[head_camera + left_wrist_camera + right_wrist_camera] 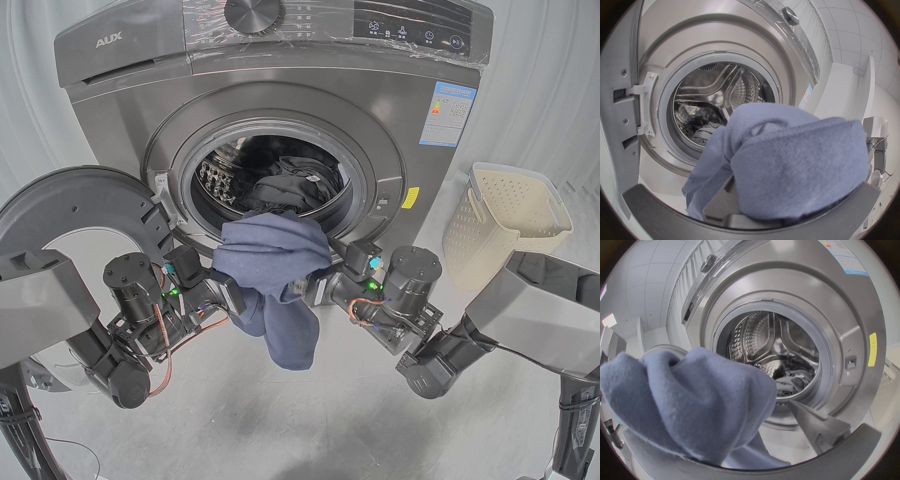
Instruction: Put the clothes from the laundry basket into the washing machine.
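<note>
Door (75, 200) hangs open at left; left gripper (234, 292) sits just below the washer (375, 94) opening, buried in the left edge of the blue garment (272, 262), so can't tell if it is clamped or open. Garment is bunched between the two grippers, top fold at the opening's lower rim, one end hanging toward the floor (312, 425), with dark clothes (287, 181) in the drum (215, 178) behind. Right gripper (310, 289) is pushed into the garment's right edge under draped cloth, wide open; basket (506, 219) stands right of the washer.
</note>
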### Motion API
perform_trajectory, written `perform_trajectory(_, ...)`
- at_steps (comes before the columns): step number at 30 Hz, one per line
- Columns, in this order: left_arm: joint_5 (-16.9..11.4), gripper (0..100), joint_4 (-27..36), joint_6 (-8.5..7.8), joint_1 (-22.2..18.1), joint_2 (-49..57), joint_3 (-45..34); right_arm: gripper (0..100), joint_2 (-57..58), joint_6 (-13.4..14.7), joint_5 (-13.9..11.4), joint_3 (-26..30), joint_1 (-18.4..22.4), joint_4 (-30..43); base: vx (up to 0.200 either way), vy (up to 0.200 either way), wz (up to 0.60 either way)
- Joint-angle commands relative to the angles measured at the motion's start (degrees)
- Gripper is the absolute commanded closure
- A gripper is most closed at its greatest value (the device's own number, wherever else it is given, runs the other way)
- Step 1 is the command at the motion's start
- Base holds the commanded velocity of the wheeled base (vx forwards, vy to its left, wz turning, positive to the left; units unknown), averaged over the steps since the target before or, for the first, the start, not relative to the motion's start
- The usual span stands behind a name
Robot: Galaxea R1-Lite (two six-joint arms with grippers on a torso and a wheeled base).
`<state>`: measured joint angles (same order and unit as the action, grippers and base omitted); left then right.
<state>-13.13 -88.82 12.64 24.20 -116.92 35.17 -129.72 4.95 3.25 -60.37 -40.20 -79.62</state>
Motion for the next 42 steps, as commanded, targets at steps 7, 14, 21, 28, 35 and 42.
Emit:
perform_trajectory(7,-0.4,100,-0.1,-0.51,0.7,13.8,-12.0,0,16.8,1.8,-9.1,30.7,-4.0,-0.8,0.000,0.000,0.00)
perform_trajectory(14,-0.2,100,0.0,-3.15,3.4,15.6,-15.1,0,16.8,4.4,-5.5,36.1,-0.8,-9.1,0.000,0.000,0.00)
perform_trajectory(21,-0.1,100,0.0,-6.14,2.7,14.3,-15.8,0,14.2,2.9,-2.4,35.8,5.0,-9.0,0.000,0.000,0.00)
perform_trajectory(28,0.1,100,0.0,-6.31,2.8,14.3,-17.0,0,13.6,3.0,-2.4,36.3,5.0,-9.0,0.000,0.000,0.00)
perform_trajectory(35,0.0,100,0.0,-6.40,3.0,13.6,-17.0,0,13.7,3.0,-1.1,36.3,4.8,-9.0,0.114,0.000,0.00)
perform_trajectory(42,0.0,100,0.0,-6.40,3.3,13.0,-17.0,0,13.6,3.0,-1.1,36.4,4.3,-9.0,0.200,0.000,0.00)
